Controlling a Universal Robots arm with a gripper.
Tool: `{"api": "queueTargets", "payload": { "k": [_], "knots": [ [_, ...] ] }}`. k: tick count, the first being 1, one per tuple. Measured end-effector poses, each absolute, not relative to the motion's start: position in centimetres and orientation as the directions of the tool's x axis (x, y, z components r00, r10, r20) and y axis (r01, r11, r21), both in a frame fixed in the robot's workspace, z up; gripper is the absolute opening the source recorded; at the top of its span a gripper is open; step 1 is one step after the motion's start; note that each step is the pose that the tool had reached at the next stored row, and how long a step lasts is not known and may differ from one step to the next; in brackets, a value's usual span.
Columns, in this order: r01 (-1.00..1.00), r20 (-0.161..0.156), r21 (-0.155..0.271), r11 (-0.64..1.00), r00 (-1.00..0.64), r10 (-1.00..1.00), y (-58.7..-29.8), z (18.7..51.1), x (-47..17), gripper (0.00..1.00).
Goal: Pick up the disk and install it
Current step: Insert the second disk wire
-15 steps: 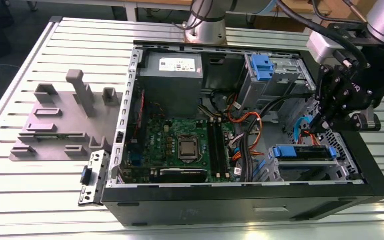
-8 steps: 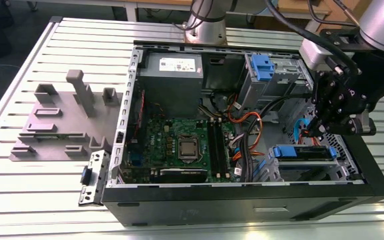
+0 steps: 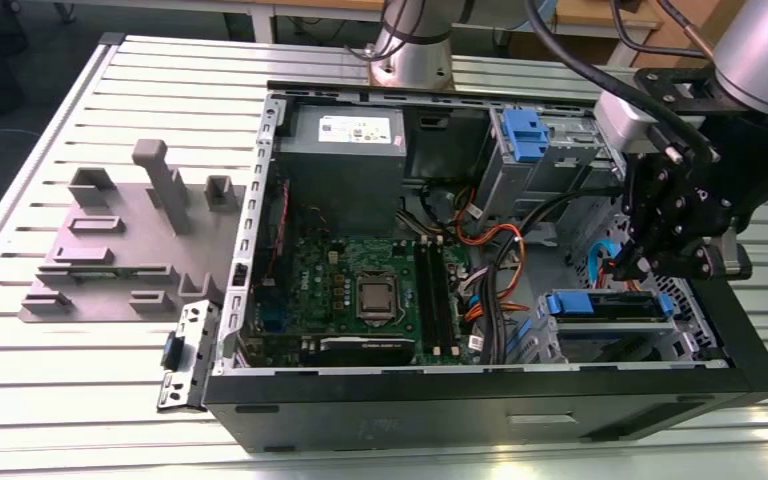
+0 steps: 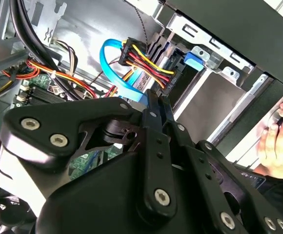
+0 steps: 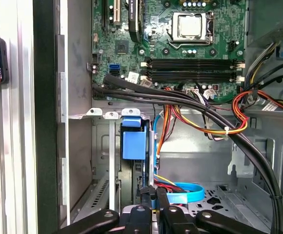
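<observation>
On the slatted table [image 3: 131, 90], an open computer case [image 3: 491, 410] is laid on its side, with its motherboard [image 3: 357, 280] exposed. At the corner of the case on the exterior view's right, a metal drive bay [image 5: 102, 146] is set. The disk [image 3: 607, 303] is seen inside it, its blue caddy lying between the bay's rails. Whether it is fully home cannot be told.

The tool [image 3: 644, 268] is held just over the disk's cable end. In both wrist views its fingers [image 4: 151, 131] are nearly closed, most likely with something thin between them. It is therefore judged to be holding something, and is probably being used to clamp rather than to press.

For the seating to be done well, the push is best applied squarely along the rails. It is best borne on the caddy frame and not on the disk's face or connector, so that the disk is not cocked in the bay. Force is best kept low and steady until the caddy is felt to catch.

The red-and-yellow power leads [image 4: 141, 61] and the blue data cable [image 5: 185, 192] lie just beside the tips. They are best kept out of the path, as a pinched lead could stop the disk short. A person's hand [image 4: 278, 141] is seen at the case edge and should be given room.
</observation>
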State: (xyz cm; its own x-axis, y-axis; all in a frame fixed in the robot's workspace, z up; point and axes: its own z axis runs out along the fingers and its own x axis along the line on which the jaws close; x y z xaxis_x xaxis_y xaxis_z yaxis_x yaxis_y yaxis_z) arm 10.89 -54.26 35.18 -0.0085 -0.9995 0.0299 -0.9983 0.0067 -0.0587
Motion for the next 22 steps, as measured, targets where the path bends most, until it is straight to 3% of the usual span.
{"api": "queueTargets", "payload": {
  "k": [13, 22],
  "knots": [
    [-0.998, 0.030, -0.062, 0.007, -0.008, -1.000, -54.26, 35.18, 10.85, 0.16],
    [-0.996, 0.030, -0.089, 0.004, -0.006, -1.000, -54.31, 34.97, 10.20, 0.16]
  ]
}}
